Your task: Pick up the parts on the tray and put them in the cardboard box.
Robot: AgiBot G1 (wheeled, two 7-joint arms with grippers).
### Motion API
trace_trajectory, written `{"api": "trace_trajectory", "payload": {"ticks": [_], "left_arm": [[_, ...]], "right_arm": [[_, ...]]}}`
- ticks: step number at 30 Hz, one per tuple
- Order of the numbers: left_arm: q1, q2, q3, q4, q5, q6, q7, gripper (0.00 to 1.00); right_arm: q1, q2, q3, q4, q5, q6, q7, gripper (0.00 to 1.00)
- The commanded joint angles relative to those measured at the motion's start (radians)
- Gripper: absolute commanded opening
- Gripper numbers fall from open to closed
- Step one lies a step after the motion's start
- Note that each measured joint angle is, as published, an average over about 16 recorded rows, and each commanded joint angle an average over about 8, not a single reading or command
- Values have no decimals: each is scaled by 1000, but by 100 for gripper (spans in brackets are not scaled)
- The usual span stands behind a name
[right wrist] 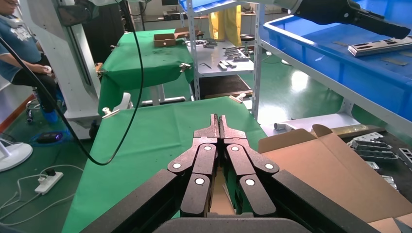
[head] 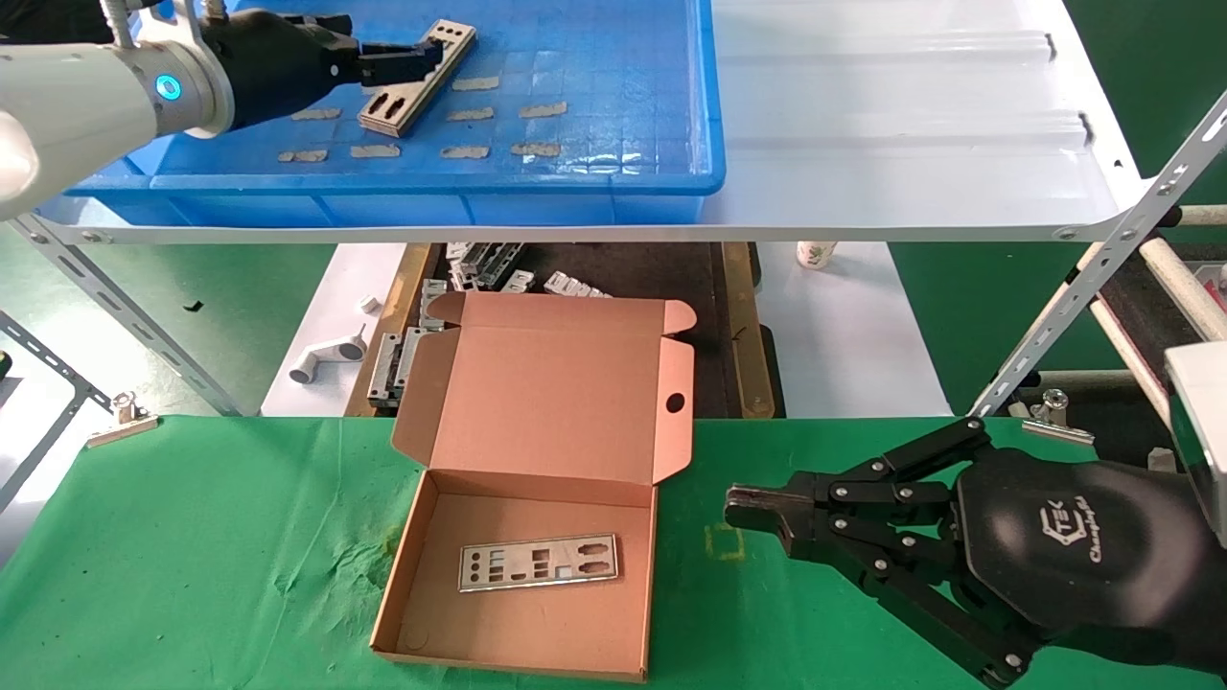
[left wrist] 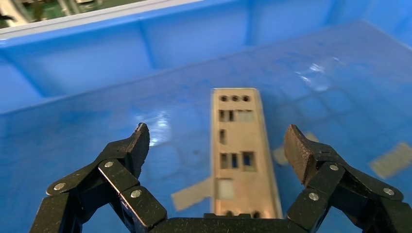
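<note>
- My left gripper (left wrist: 216, 145) is over the far left of the tray; its black fingers (left wrist: 130, 148) are spread wide, one on each side of a thin silver-grey punched metal plate (left wrist: 240, 150), not touching it.
- That plate lies flat on the grid floor of the shallow bright-blue plastic tray (head: 613, 182), among tan tape strips (head: 542, 109).
- My right gripper (head: 743, 508) hangs over the green cloth (head: 192, 565), right of the box, fingertips pressed together, holding nothing.
- The brown corrugated cardboard box (head: 566, 393) is open on the cloth; a second punched plate (head: 539, 562) lies flat inside.
</note>
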Motion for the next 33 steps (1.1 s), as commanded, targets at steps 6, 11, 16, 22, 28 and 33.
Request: {"api": "trace_trajectory", "payload": {"ticks": [6,11,16,22,28,33], "left_arm": [[3,18,-3,7,-4,-23,-12,100],[2,20,0,4,0,8,-13,100],[1,25,2,10,3,2,-20,96],[5,35,4,17,5,-14,-34,40],[10,41,5,18,7,-27,-45,0],[12,43,7,14,9,-35,-49,0]], "right_arm": [[0,0,0,0,0,0,0,0],[0,0,0,0,0,0,0,0],[0,0,0,0,0,0,0,0],[0,0,0,0,0,0,0,0],[0,0,0,0,0,0,0,0],[0,0,0,0,0,0,0,0]]}}
